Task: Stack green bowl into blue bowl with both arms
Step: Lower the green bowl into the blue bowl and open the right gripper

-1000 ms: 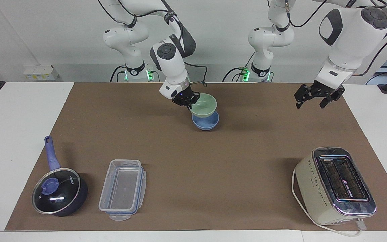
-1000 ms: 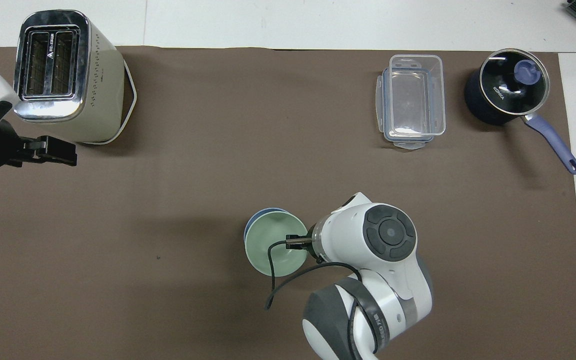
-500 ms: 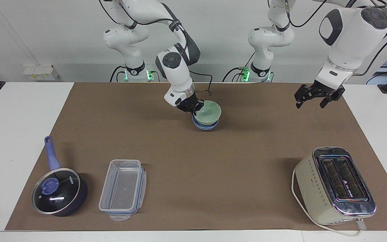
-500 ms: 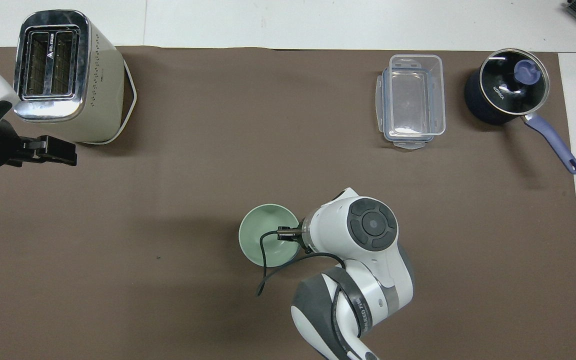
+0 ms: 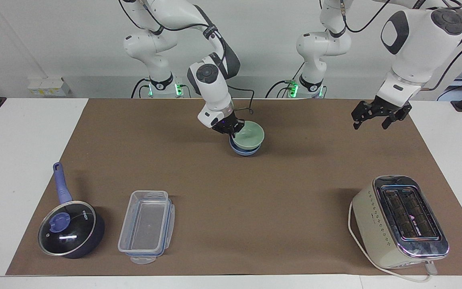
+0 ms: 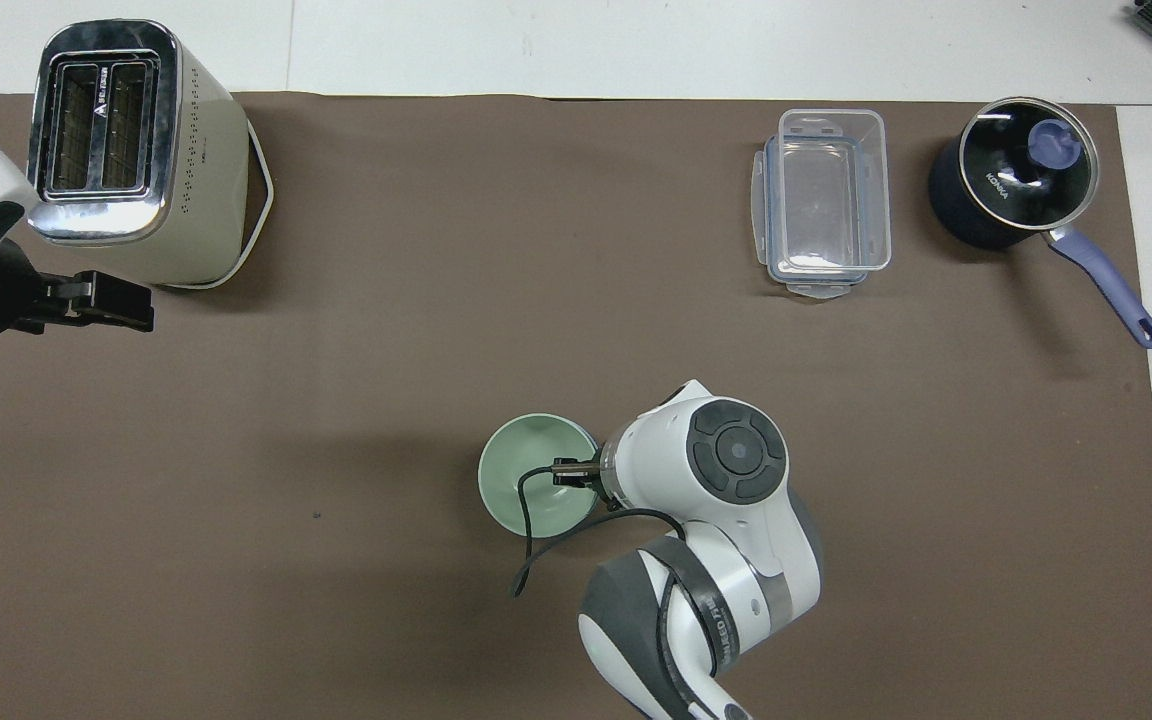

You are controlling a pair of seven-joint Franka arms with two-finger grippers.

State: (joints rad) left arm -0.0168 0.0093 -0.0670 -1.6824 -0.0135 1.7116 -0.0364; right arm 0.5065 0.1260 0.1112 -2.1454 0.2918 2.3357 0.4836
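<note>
At the green bowl's [image 5: 248,135] rim, the right gripper [image 5: 228,127] is clamped on the edge nearest the right arm's end, fingers pinching the wall. A second ago that bowl hung tilted above the blue bowl [image 5: 245,151]; now it has come down and sits nested inside it, nearly level, only a sliver of blue showing beneath. From overhead the green bowl [image 6: 536,487] covers the blue one entirely. I judge the stacking all but done: what remains is letting go and lifting clear. Over the mat's edge at its own end of the table, the left gripper [image 5: 376,118] waits, fingers spread apart, holding nothing.
</note>
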